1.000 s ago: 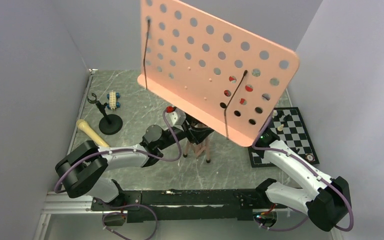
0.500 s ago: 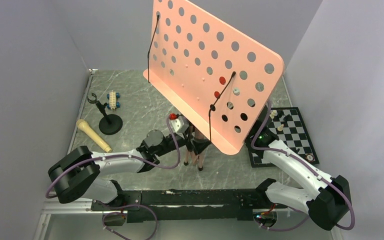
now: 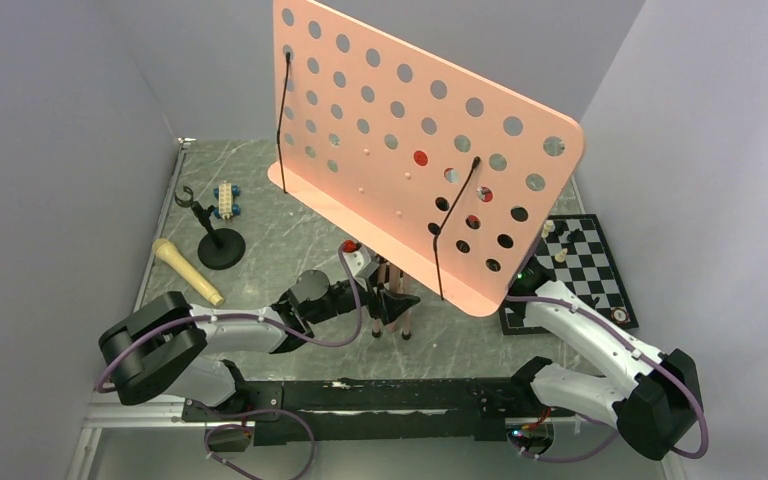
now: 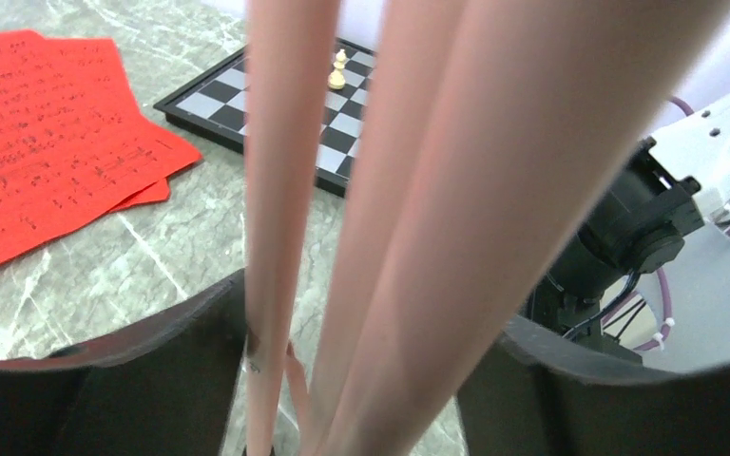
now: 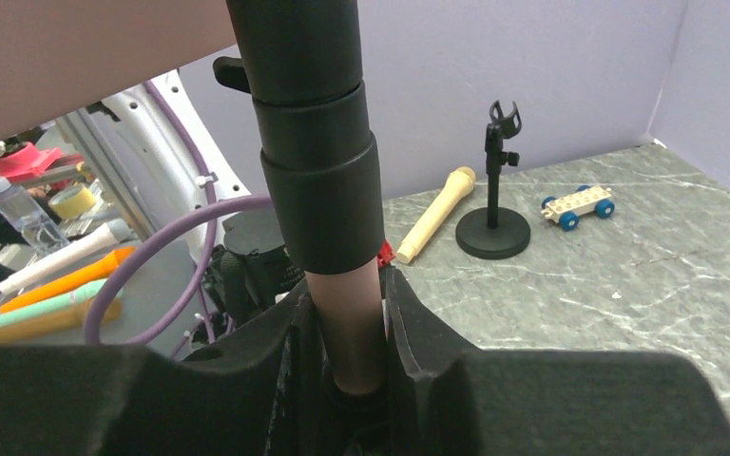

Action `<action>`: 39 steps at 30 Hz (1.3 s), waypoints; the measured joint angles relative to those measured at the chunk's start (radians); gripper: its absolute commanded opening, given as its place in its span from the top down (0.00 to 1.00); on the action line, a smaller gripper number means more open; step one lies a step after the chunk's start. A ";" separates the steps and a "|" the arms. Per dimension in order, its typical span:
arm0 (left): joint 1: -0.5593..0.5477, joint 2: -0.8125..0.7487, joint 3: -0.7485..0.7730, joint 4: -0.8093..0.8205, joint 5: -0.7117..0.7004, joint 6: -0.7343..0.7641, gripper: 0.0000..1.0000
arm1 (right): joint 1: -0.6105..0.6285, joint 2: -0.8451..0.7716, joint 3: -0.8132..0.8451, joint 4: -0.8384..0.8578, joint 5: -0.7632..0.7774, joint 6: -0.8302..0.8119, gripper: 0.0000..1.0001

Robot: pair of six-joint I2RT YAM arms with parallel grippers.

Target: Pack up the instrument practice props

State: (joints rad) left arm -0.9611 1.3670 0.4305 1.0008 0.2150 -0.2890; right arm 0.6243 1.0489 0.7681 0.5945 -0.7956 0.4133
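Note:
The pink music stand's perforated desk (image 3: 400,140) stands tall over the table's middle. My left gripper (image 3: 392,302) is closing on its gathered pink tripod legs (image 4: 380,218), one finger on each side, as the left wrist view (image 4: 361,380) shows. My right gripper (image 5: 352,351) is shut on the stand's pole (image 5: 342,323) just below a black collar; the desk hides it from the top view. Red sheet-music pages (image 4: 48,142) lie on the table behind the stand. The beige microphone (image 3: 188,270) and the black mic stand (image 3: 218,240) sit at the left.
A chessboard with pieces (image 3: 585,265) lies at the right, next to my right arm. A small toy block car (image 3: 226,199) sits at the back left. Grey walls close in the left, back and right sides.
The stand's legs went from splayed to gathered together. My left gripper drew nearer to me along them. The desk swung and tilted while my right gripper kept hold of the pole.

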 measured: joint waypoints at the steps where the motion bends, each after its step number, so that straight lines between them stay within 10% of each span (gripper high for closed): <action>1: -0.002 0.006 0.000 0.010 0.009 -0.005 0.48 | 0.000 0.000 -0.005 0.011 -0.002 0.002 1.00; 9: -0.028 0.018 0.004 0.022 0.008 0.038 1.00 | -0.014 -0.015 -0.037 0.036 0.042 0.009 1.00; 14: -0.079 -0.019 0.006 -0.040 -0.074 0.087 1.00 | -0.005 -0.046 -0.055 0.037 0.034 0.005 1.00; 20: -0.159 -0.065 0.007 -0.110 -0.237 0.139 1.00 | 0.008 -0.070 -0.062 0.022 0.032 0.001 0.63; 36: -0.317 -0.094 0.013 -0.158 -0.602 0.223 1.00 | 0.057 -0.100 -0.063 -0.026 0.145 0.083 0.54; 39: -0.333 -0.094 0.014 -0.159 -0.644 0.226 1.00 | 0.068 -0.098 -0.063 -0.026 0.164 0.093 0.72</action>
State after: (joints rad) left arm -1.2942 1.2732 0.4450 0.8413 -0.4286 -0.0631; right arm 0.6926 0.9504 0.7052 0.5690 -0.6315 0.5068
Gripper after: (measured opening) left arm 0.503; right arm 0.441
